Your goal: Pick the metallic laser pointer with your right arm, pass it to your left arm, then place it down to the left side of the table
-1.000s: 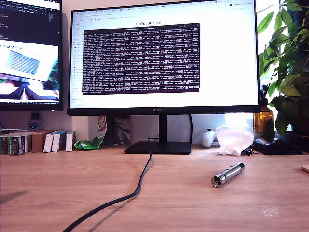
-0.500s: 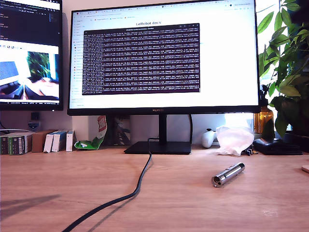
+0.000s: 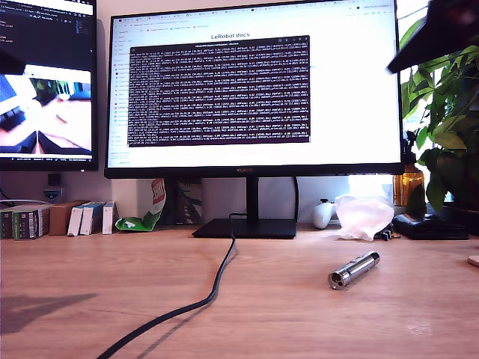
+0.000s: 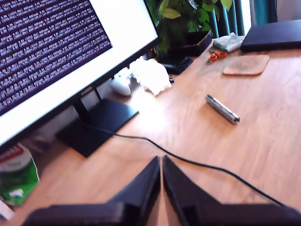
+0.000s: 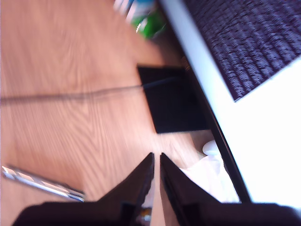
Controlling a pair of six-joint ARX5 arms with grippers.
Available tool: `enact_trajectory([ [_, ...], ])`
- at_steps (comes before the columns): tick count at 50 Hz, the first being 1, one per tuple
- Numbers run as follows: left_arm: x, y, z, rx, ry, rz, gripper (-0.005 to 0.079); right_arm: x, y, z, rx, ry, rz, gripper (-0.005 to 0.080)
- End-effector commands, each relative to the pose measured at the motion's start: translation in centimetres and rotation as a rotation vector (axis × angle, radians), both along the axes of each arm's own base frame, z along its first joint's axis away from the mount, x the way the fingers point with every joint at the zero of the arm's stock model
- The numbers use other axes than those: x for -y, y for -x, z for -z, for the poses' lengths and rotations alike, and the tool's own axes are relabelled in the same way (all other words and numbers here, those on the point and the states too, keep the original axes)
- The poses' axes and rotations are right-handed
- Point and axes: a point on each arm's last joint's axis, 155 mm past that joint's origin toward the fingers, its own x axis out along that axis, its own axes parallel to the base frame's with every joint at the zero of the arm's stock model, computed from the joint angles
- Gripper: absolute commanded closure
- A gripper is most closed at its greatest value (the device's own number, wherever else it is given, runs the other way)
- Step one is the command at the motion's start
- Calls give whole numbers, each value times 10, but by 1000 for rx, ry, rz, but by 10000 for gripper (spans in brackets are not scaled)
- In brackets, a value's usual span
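While both claws — my first gripper [image 4: 161, 162] and my second gripper [image 5: 156, 159] — hover pressed together and empty, the metallic laser pointer [image 3: 354, 270] lies on the table [image 3: 90, 292], toward the exterior view's right.

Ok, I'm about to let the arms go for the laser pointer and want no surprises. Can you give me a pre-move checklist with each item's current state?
1. Metallic laser pointer lying free on the table, nothing gripping it: ok.
2. My first gripper empty, jaws nearly together: ok, but must open before grasping.
3. My second gripper empty, jaws nearly together: ok, same.
4. Black cable apart from the pointer: ok.
5. Crumpled white plastic apart from the pointer: ok.
6. Which arm shows at the exterior view's top right: cannot tell.
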Motion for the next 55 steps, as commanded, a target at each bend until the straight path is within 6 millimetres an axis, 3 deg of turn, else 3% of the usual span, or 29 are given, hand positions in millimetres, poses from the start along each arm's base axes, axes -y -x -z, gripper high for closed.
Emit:
enact_trajectory([
  [1, 1, 0, -10, 35, -4, 6, 762, -2, -1, 24, -31, 119, -41, 763],
  [12, 1, 0, -12, 37, -3, 7, 762, 9, 12, 94, -111, 561, -222, 764],
  [17, 1, 0, -11, 34, -3, 7, 762, 9, 20, 114, -128, 693, -335, 764],
  [31, 1, 1, -10, 29, -3, 8, 762, -11, 41, 150, -248, 698, -448, 736],
  [40, 1, 1, -10, 24, -3, 7, 762, -35, 41, 154, -232, 598, -499, 440],
  [55, 1, 1, -9, 24, -3, 7, 762, -39, 41, 172, -255, 596, -555, 435],
])
